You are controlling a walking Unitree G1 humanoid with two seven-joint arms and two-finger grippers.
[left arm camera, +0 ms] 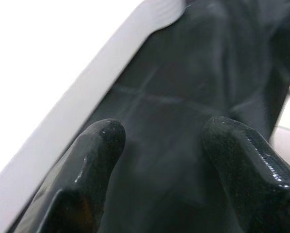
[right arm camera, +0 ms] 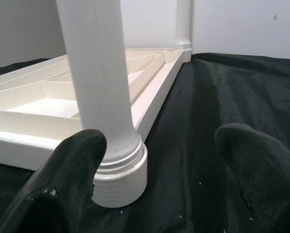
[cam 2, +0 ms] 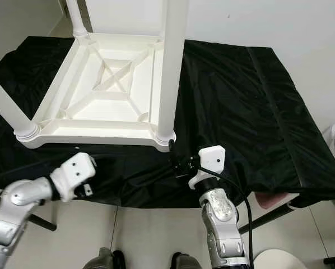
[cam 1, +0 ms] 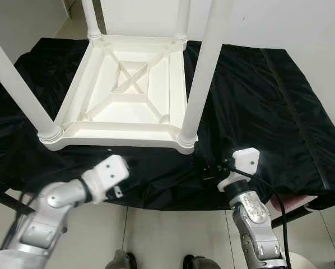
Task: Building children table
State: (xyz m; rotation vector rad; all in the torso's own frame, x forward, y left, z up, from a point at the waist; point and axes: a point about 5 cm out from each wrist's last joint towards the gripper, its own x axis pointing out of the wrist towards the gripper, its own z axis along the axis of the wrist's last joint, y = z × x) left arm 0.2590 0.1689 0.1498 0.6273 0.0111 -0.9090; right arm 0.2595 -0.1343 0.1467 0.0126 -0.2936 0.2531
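Crinkled glossy black cloth over the worktop. On it, upturned white plastic table, X-ribbed underside, round smooth legs upright. Right gripper spread wide beside near corner leg; left gripper parted over cloth at table's edge.
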